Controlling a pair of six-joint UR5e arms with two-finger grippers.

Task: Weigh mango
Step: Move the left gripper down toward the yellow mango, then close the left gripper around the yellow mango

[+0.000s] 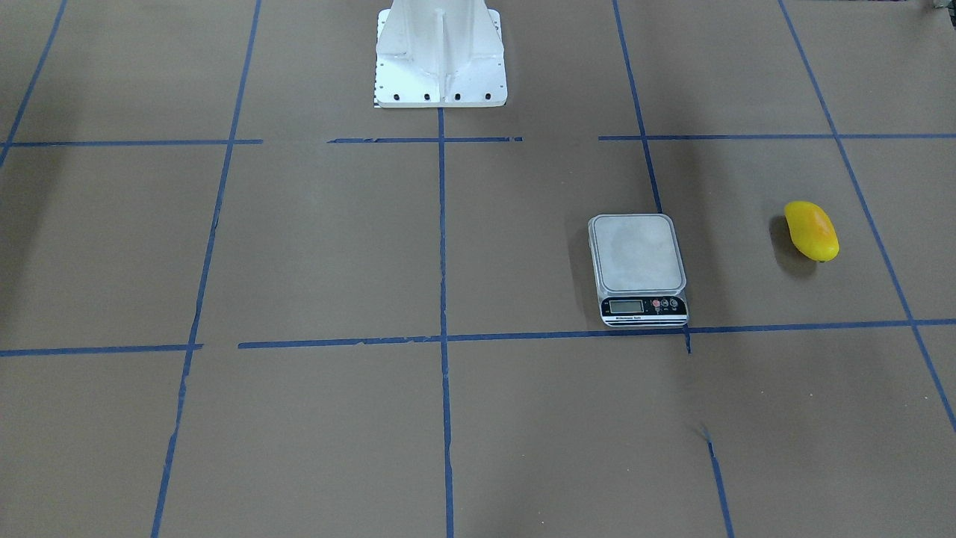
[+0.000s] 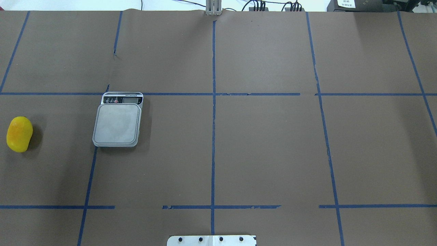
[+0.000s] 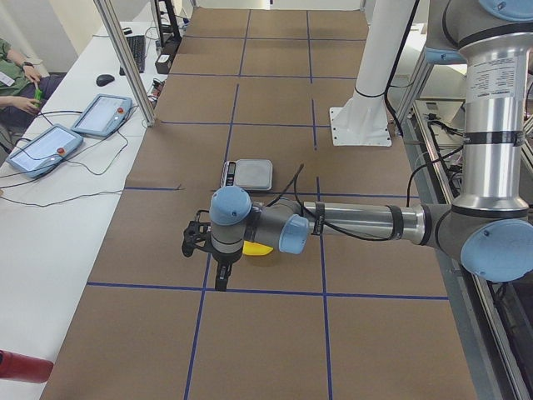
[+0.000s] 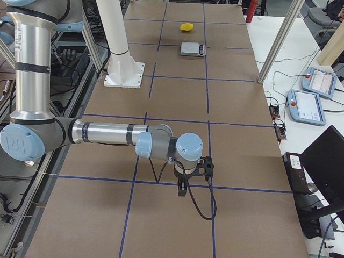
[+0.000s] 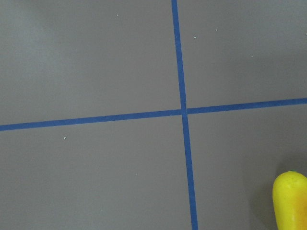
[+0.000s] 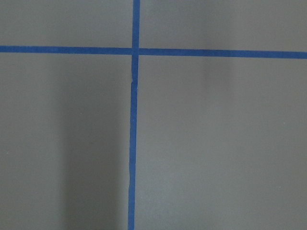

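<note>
The yellow mango [image 1: 812, 231] lies on the brown table, apart from the grey scale [image 1: 637, 254], whose platform is bare. In the overhead view the mango [image 2: 19, 134] is at the far left and the scale [image 2: 117, 123] to its right. My left gripper [image 3: 194, 237] shows only in the exterior left view, held above the table near the mango [image 3: 259, 248], which its wrist partly hides; I cannot tell if it is open. The mango's tip [image 5: 291, 201] shows in the left wrist view. My right gripper [image 4: 181, 180] hangs far from the mango [image 4: 187, 26] and scale [image 4: 192, 48]; its state is unclear.
The white robot pedestal [image 1: 439, 56] stands at the table's middle on the robot's side. Blue tape lines grid the brown table. Teach pendants [image 3: 102, 114] and cables lie on the white bench beside the table. A metal post [image 3: 125, 58] stands at the table's edge.
</note>
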